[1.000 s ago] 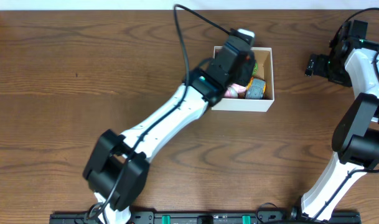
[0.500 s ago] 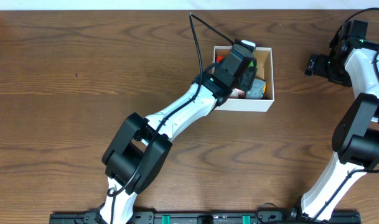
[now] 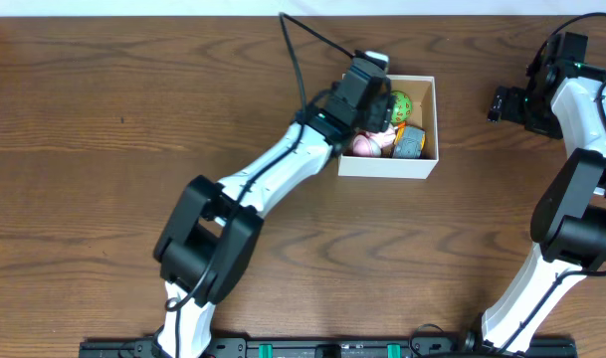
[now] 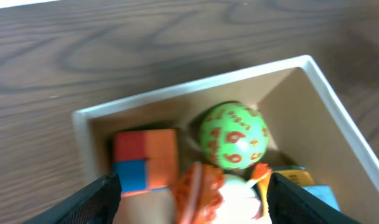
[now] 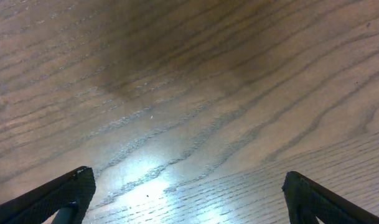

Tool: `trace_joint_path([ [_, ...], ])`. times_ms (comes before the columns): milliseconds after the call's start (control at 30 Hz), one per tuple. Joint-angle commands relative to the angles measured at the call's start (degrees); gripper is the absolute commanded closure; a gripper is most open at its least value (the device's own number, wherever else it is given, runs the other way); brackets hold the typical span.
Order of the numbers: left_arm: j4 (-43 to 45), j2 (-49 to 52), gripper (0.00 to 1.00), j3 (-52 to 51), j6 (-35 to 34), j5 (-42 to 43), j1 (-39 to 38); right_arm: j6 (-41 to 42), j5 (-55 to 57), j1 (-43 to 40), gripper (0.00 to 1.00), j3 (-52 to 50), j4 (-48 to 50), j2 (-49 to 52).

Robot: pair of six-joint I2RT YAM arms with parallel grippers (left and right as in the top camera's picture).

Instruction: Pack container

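The container (image 3: 387, 166) is a shallow white-walled box with a brown inside, at the back of the table; it also shows in the left wrist view (image 4: 177, 96). It holds a green ball with orange numbers (image 3: 399, 102) (image 4: 233, 135), a red, orange and blue block (image 4: 145, 158), a white and orange toy (image 4: 229, 196), a pink toy (image 3: 365, 145) and a grey-blue item (image 3: 409, 144). My left gripper (image 3: 374, 104) (image 4: 189, 205) hangs open over the box's left part, its fingers either side of the white and orange toy. My right gripper (image 3: 497, 104) (image 5: 189, 199) is open and empty over bare wood at the far right.
The wooden table (image 3: 133, 149) stretches left and in front of the box. The left arm (image 3: 273, 174) lies diagonally across the middle. A black cable (image 3: 307, 40) loops above the left wrist. The table's back edge (image 3: 183, 14) runs close behind the box.
My left gripper has drawn back to the left across the box, uncovering the green ball and the right side of the inside. The right arm has not moved.
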Motion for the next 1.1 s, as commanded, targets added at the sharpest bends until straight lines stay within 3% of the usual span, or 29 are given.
trace_joint_path([
  [0,-2.99,-6.19,0.20,0.52,0.17,-0.52,2.58,0.90,0.02,-0.22,0.01,-0.28,-0.02,0.13],
  [167,-14.16,-12.66,0.02,0.52,0.17,-0.52,7.17,0.90,0.02,-0.22,0.01,-0.28,-0.02,0.13],
  [533,-37.81,-29.83,0.02,0.50,-0.07,-0.48,18.93,0.90,0.02,-0.22,0.01,-0.28,-0.02,0.13],
  [833,-45.03,-48.22,0.02,-2.21,2.78,-0.50,22.29,0.90,0.02,-0.22,0.01,-0.28,-0.02,0.13],
  [1067,-45.46,-68.11,0.02,-17.42,2.89,-0.48,22.29,0.90,0.02,-0.22,0.01,-0.28,-0.02,0.13],
])
